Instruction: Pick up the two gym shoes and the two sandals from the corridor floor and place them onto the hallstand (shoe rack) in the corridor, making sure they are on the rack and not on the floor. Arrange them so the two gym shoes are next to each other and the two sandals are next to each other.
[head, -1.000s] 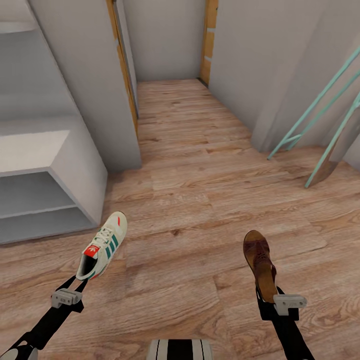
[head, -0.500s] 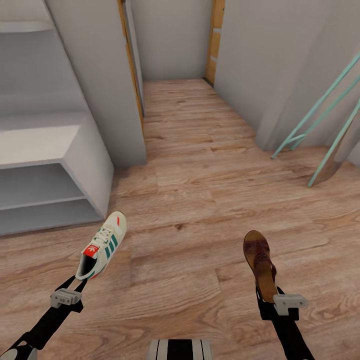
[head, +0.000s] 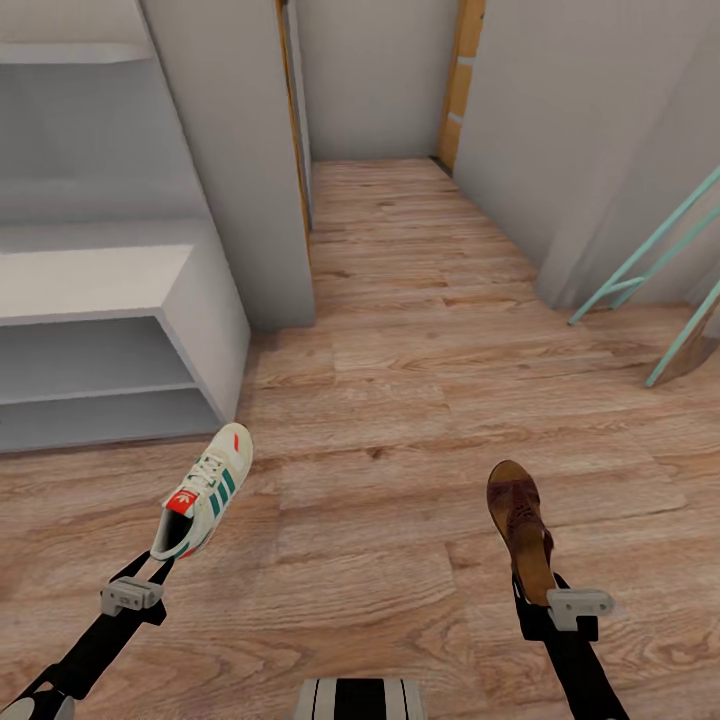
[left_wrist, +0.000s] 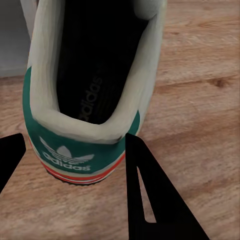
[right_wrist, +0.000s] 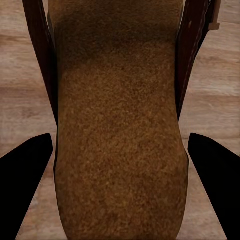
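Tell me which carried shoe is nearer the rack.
The gym shoe in the left pincer; the rack sits just beyond it. The sandal hangs far right.

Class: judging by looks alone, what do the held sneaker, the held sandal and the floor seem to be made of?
Sneaker: probably matte cream leather or synthetic, with stitched green stripes and laces.
Sandal: likely dark brown leather, given its perforated upper; its tan footbed looks fuzzy, suede-like.
Floor: wood planks or wood-look laminate, with visible grain and knots.

Warm brown wood-plank corridor floor (head: 400, 330), pale grey hallstand (head: 210, 320) standing on it at the left, turquoise rack legs (head: 640, 280) at the right
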